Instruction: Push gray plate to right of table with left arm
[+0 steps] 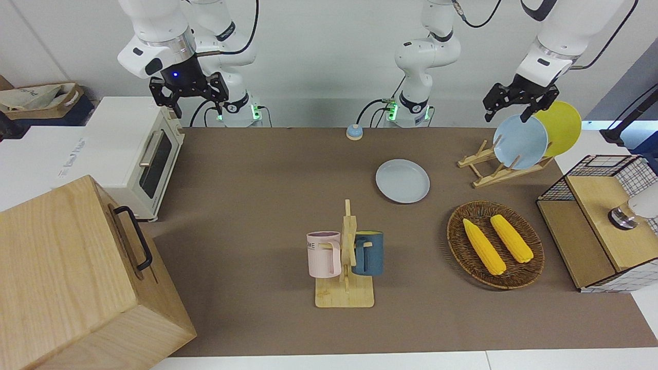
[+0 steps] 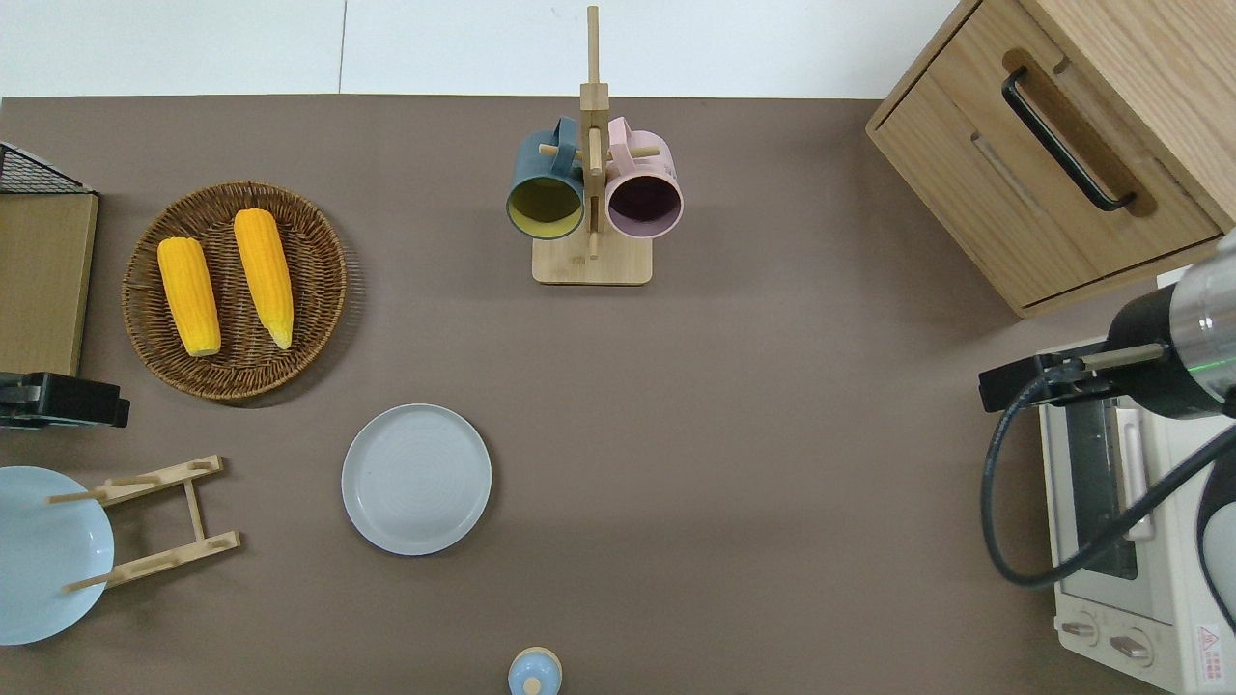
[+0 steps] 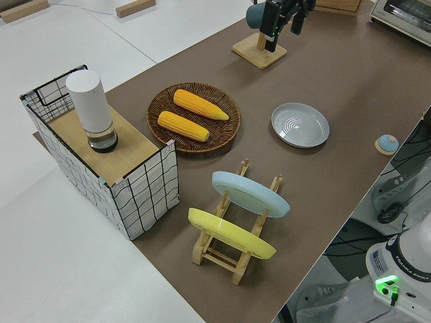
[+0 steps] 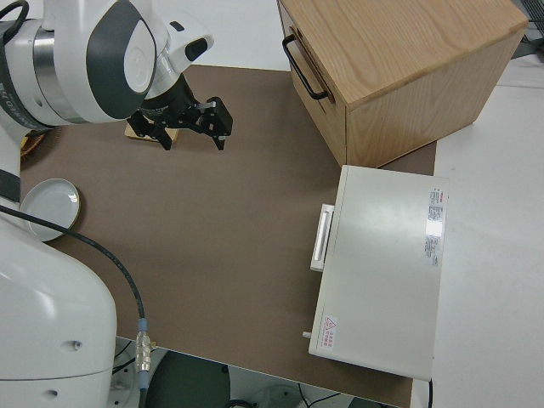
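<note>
Since the gray plate (image 2: 416, 479) lies flat and untouched on the tabletop (image 2: 734, 415), the push has not begun; the step in hand, as I judge it, is the approach. The plate sits toward the left arm's end, nearer the robots than the mug stand (image 2: 591, 198) and the corn basket (image 2: 235, 290), beside the plate rack (image 1: 501, 164) and well apart from the toaster oven (image 1: 134, 154) at the right arm's end. The left end effector (image 1: 519, 103) hangs in the air with its fingers spread wide, holding nothing, up by the rack's sky-blue plate (image 1: 520, 141) in the front view. The right arm is parked, its end effector (image 1: 189, 92) also wide and holding nothing. Next, the left end effector should come down at the plate's rim on the rack side and sweep it toward the oven end, keeping low enough not to ride over the shallow rim.
</note>
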Tool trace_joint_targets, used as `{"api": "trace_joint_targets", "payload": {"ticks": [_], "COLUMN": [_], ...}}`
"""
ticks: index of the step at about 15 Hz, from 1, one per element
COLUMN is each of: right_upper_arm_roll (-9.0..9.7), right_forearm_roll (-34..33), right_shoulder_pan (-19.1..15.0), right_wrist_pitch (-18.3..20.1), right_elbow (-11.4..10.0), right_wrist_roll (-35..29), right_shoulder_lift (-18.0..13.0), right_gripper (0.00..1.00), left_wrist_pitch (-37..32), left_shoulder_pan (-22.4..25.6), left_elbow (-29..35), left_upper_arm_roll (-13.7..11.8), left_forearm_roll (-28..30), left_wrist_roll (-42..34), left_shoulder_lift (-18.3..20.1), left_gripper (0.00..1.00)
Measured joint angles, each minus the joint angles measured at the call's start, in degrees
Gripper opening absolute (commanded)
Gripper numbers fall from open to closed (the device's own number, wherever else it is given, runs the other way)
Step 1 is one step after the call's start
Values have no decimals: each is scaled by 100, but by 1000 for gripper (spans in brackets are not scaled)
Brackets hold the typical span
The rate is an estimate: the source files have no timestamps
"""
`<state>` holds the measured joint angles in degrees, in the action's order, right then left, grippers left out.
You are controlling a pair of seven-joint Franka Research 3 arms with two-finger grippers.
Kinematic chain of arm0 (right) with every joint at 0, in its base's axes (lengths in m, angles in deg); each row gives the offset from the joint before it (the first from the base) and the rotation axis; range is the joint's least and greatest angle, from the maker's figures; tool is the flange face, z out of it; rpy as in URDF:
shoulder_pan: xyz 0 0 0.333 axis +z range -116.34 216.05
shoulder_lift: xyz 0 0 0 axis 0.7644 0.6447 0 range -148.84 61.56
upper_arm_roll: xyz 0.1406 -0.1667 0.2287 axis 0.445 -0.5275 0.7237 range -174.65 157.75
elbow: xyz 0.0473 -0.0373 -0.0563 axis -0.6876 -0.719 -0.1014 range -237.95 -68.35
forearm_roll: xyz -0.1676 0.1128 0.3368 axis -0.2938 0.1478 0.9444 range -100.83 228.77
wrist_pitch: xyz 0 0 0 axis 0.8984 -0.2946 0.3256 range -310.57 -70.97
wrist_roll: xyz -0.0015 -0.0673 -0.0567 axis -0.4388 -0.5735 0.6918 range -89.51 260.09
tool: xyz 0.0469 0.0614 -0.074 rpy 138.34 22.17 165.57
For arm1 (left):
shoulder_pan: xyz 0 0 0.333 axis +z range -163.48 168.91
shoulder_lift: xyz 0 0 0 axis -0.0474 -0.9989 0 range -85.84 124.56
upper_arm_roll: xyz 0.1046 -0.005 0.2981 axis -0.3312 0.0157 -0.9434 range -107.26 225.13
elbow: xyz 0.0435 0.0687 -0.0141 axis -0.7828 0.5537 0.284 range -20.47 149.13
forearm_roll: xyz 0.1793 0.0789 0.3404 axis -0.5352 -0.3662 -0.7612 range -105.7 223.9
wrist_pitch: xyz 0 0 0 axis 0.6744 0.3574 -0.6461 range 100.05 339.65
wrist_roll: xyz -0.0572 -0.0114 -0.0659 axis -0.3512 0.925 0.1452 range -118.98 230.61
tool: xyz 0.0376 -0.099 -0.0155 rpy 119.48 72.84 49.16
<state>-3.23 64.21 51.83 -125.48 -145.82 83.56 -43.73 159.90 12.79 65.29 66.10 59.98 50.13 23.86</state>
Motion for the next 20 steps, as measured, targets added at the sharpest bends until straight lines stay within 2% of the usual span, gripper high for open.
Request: {"api": "trace_joint_targets", "payload": {"ticks": [8, 20], "right_upper_arm_roll": [0, 0], "right_forearm_roll": [0, 0], "right_shoulder_pan": [0, 0], "right_wrist_pitch": [0, 0], "right_elbow": [0, 0], "right_wrist_roll": [0, 0], "right_shoulder_lift": [0, 0], "right_gripper": [983, 983], "left_wrist_pitch": [-17, -161], "left_shoulder_pan": [-7, -7], "left_elbow": [-31, -28], "left_upper_arm_roll": [83, 73], "left_forearm_roll": [0, 133], "left_wrist_roll": [6, 15], "left_shoulder_lift": [0, -2], "left_gripper": [989, 993]}}
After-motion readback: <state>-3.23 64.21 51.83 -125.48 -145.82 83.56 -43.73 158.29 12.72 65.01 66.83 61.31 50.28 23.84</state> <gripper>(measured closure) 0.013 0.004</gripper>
